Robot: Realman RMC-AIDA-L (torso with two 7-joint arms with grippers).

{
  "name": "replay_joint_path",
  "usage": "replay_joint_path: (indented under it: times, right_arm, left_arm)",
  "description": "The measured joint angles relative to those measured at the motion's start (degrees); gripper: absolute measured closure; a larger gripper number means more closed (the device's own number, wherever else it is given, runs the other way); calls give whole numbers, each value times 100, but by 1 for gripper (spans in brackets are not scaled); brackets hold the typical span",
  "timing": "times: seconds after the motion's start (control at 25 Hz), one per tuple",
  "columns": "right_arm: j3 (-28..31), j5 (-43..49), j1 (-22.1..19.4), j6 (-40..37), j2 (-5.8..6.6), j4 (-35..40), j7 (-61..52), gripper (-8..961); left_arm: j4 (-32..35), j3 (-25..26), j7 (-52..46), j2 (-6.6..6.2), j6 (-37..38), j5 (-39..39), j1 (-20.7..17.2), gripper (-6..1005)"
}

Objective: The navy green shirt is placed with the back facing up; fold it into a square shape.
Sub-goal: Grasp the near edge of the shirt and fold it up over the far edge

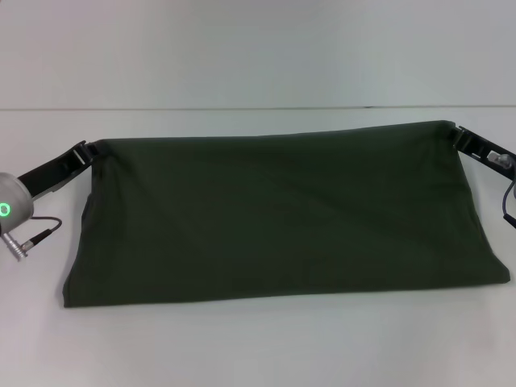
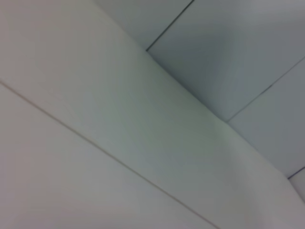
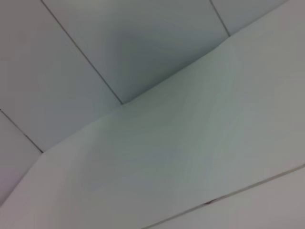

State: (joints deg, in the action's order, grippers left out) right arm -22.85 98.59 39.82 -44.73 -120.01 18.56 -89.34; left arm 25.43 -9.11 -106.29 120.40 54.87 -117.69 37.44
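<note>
Nearest me, the shirt drapes onto the white table; my left claw and right claw pinch its far corners.

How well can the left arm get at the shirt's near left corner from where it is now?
Probably yes: the left gripper already sits at the navy green shirt's far left corner, and only flat cloth and bare table lie toward the near corner.
</note>
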Motion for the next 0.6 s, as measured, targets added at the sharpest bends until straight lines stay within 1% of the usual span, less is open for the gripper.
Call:
replay_joint_path:
  times: [0.08,0.24,0.44,0.6]
  right_arm:
    - [-5,-140,32,88,1,-66,202,915]
    - [-11,-242,110,206,-3,-112,453,913]
    - [3,-248,262,537,-11,-253,838,912]
    - [47,-418,356,645,-29,-403,1485,910]
  left_arm:
    - [-12,-2,115,31,-132,55,45,919]
    - [-29,-3,217,47,-287,89,133,908]
    - [-47,-3,401,189,-753,200,280,894]
    - [-78,-3,969,332,-975,491,337,883]
